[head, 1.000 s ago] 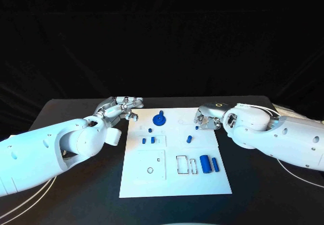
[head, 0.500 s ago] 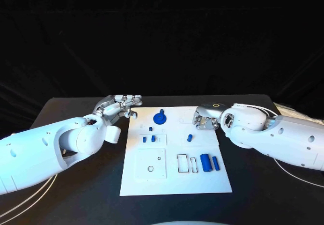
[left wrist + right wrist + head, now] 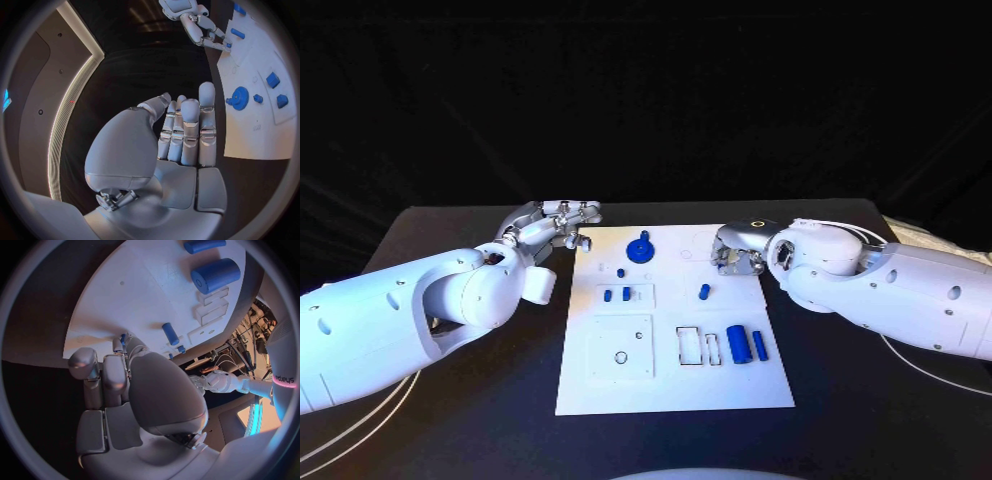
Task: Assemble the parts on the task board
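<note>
Two silver hands flank the white task board [image 3: 675, 340] at mid-frame: the left hand [image 3: 554, 232], fingers straight and grasping nothing, beside its upper-left corner; the right hand [image 3: 737, 256] at its upper-right edge, grip impossible to tell. Blue parts [image 3: 747, 347] lie on the board.

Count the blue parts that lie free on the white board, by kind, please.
Gear: 1
Thick cylinder: 1
Slim cylinder: 1
Small pieces: 4
Total: 7
</note>
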You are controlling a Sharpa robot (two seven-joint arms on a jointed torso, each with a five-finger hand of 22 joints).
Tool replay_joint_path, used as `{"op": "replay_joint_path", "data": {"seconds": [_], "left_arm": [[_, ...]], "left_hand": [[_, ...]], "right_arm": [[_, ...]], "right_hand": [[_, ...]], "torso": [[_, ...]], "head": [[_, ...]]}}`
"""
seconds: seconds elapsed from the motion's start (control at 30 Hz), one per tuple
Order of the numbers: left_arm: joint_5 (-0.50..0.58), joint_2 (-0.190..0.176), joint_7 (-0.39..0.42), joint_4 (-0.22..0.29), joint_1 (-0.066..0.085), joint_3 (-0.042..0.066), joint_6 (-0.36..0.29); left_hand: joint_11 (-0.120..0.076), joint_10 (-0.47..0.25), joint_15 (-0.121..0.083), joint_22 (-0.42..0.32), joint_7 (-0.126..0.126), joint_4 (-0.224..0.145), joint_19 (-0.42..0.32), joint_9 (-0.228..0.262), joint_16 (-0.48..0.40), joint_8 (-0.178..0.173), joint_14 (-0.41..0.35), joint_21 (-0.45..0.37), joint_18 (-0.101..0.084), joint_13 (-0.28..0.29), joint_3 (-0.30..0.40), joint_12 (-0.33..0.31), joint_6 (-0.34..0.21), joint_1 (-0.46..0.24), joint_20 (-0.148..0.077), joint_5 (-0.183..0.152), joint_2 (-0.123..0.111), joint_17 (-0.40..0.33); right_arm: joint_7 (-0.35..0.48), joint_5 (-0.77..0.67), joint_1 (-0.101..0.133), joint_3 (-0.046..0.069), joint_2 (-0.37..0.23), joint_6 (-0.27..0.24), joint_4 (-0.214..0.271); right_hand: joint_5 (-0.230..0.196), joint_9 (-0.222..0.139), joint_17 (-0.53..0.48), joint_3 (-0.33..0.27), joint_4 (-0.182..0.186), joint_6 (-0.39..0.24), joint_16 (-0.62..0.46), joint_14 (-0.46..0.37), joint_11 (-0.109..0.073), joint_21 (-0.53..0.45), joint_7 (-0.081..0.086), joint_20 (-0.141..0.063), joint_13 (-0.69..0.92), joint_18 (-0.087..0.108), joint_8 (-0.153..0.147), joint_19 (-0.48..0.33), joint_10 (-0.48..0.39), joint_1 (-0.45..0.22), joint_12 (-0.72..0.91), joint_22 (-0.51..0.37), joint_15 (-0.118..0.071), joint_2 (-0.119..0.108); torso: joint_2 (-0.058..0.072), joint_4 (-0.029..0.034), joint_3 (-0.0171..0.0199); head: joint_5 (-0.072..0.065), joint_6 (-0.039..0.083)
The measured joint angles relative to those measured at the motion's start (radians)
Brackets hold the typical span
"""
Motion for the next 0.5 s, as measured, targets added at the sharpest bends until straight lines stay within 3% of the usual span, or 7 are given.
{"op": "replay_joint_path", "data": {"seconds": [0.33,0.5], "left_arm": [[0.0,-0.002,-0.005,0.0,0.0,0.0,0.0],[0.0,-0.002,-0.007,-0.001,0.0,0.0,0.0]], "left_hand": [[0.005,-0.005,0.0,-0.003,0.0,0.0,0.0,-0.001,0.0,0.0,0.0,-0.004,0.0,0.0,-0.005,0.0,0.0,0.0,0.0,0.0,0.0,-0.006],[0.005,-0.005,0.0,-0.005,0.004,0.0,0.0,-0.001,-0.005,0.0,0.0,-0.004,0.0,0.0,-0.005,0.005,-0.004,0.0,0.0,0.0,0.0,-0.01]], "right_arm": [[0.0,-0.015,-0.001,0.001,0.003,0.004,0.0],[0.0,-0.018,-0.002,0.002,0.003,0.003,0.001]], "right_hand": [[-0.007,0.001,0.0,0.03,-0.002,0.015,0.0,0.0,0.001,0.0,-0.001,0.0,-0.004,0.0,0.0,0.0,0.012,-0.007,-0.001,0.002,0.0,-0.007],[-0.055,0.007,0.02,0.084,-0.025,0.048,0.012,0.0,0.009,0.011,-0.003,-0.004,-0.006,0.0,0.006,0.014,0.041,-0.007,-0.008,0.028,0.0,-0.007]], "torso": [[0.0,-0.0004,0.0],[0.0,0.0009,0.0]], "head": [[-0.002,-0.004],[-0.004,-0.006]]}}
